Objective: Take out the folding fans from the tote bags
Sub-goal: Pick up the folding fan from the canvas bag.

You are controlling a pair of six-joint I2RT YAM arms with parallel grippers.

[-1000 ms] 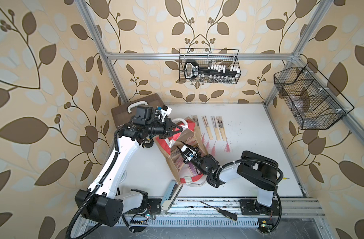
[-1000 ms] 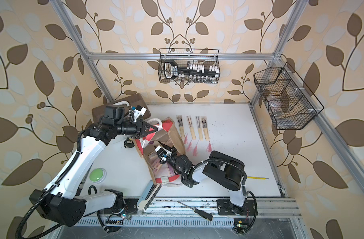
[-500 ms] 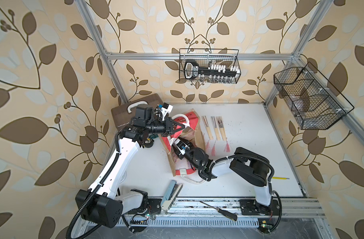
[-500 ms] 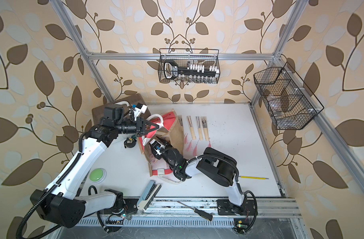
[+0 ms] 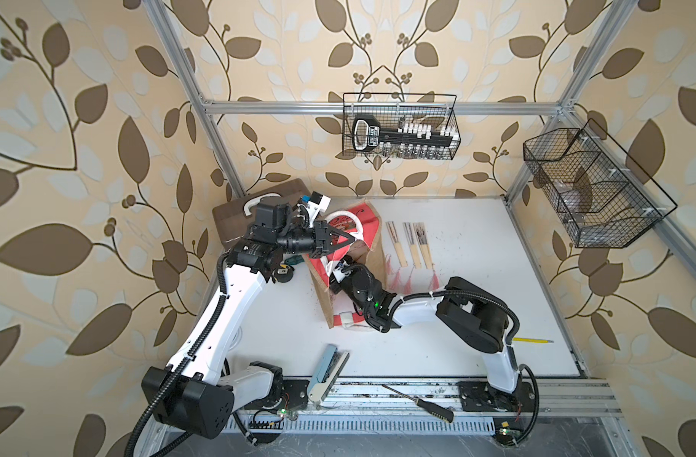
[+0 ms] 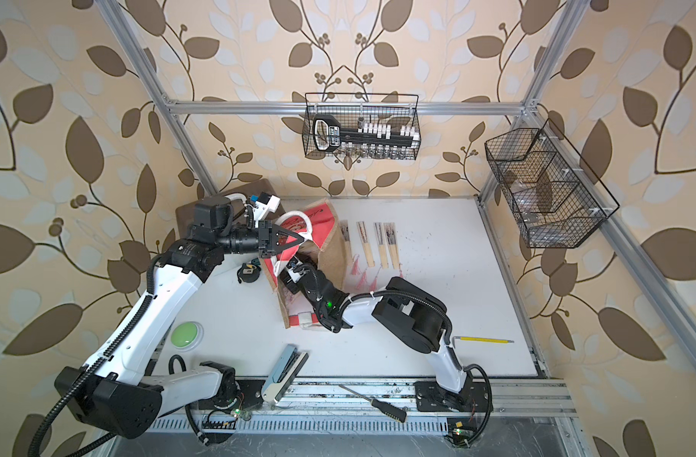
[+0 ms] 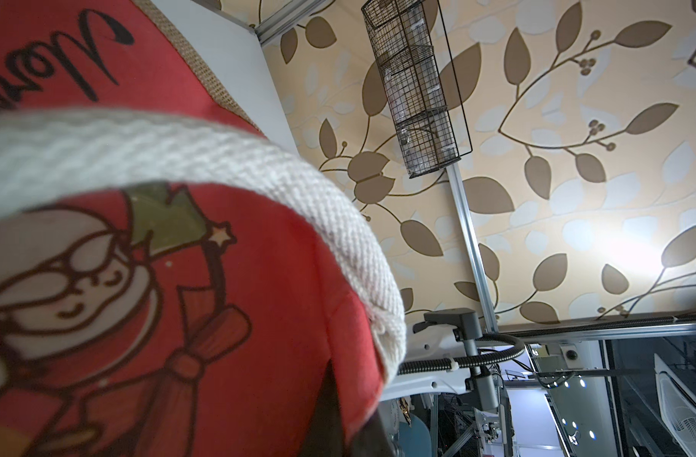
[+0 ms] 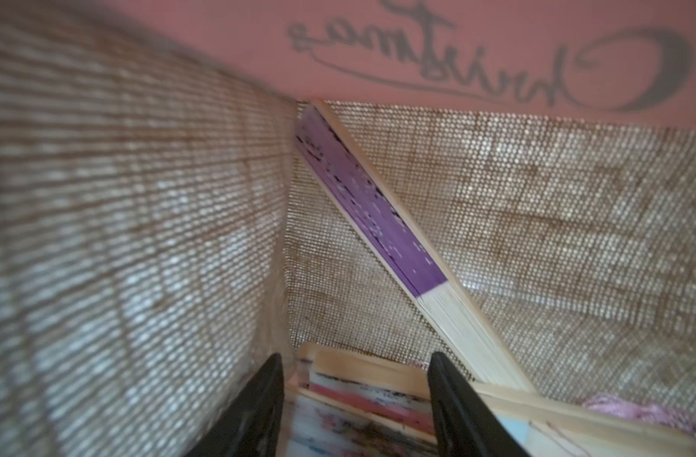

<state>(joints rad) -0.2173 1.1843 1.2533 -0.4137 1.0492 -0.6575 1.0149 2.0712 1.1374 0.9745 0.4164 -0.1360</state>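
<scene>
- Right pincer [image 8: 356,356] is deep inside the tote bag [image 5: 374,245]. Its two black fingers [image 8: 259,403] stand apart and pinch nothing.
- A stack of fans [image 8: 358,395] sits right between those fingers. They have pale ribs and pink and dark paper.
- A purple fan [image 8: 358,198] leans on the woven wall behind the stack. Its tip pokes into a corner of the bag.
- Left pincer [image 5: 352,237] is shut tight on the top of the bag, close by the white rope handle [image 7: 180,154]. It holds the mouth up and open.
- The bag rests on the table [image 5: 477,257], nearer the back edge and the left edge than the other two.
- A row of fans [image 6: 364,243], four of them, lies on the table just beside the bag, near the back edge. Their pink tassels point to the front edge.
- I think the job is partway done. Some fans are out and more wait in the bag.
- The step in hand looks like the reach for the next fan.
- Next, the right fingers should go down around one fan and close on its ribs.
- The fans in the stack touch each other, so two may come up at once or one may slip.
- The fan should then come out through the mouth without catching on the rough wall.
- For that, the left pincer should hold the bag open.
</scene>
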